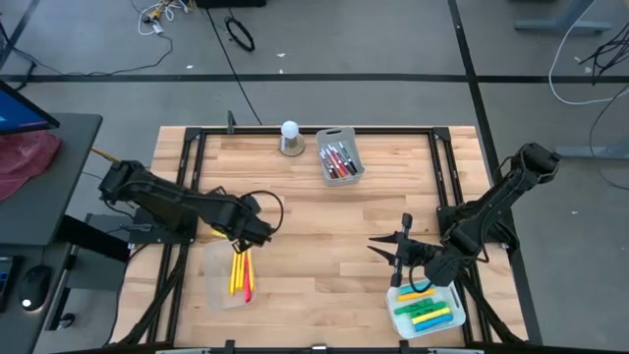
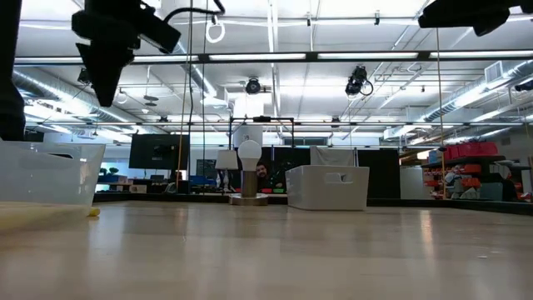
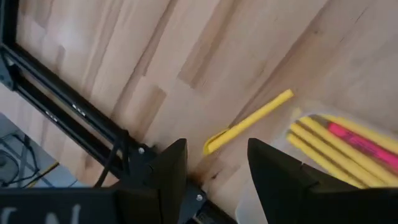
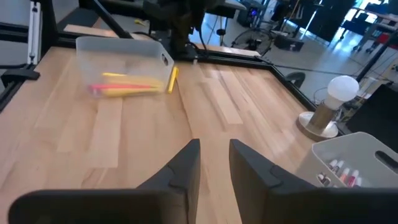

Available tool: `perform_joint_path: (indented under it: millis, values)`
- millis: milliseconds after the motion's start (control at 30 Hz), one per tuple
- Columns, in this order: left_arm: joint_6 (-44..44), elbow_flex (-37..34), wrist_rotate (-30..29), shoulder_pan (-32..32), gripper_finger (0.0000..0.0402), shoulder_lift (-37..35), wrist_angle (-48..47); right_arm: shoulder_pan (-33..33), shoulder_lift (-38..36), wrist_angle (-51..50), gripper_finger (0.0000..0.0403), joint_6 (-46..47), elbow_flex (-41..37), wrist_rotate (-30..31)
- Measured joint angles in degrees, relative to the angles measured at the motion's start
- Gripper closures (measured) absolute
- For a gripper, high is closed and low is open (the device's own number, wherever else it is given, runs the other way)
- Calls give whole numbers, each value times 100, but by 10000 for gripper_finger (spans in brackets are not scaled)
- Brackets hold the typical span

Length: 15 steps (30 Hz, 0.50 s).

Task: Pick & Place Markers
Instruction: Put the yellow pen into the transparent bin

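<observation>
My left gripper is open and empty, just above the far edge of a clear bin at the near left. The bin holds yellow markers and a pink one. One yellow marker lies on the table at the bin's far wall, just beyond my fingers. My right gripper is open a little and empty, over bare table beside a white bin of green, yellow, blue and orange markers.
A third bin with red and dark markers stands at the far middle, beside a white ball on a grey base. The wooden table is bare between the bins. A black frame runs along its edges.
</observation>
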Motion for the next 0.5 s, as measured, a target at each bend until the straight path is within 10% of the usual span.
perform_joint_path:
  millis: [500]
  values:
    - [1458, -2527, 1506, 1471, 225, -151, 1938, -12, 0, 68, 317, -19, -2, -161]
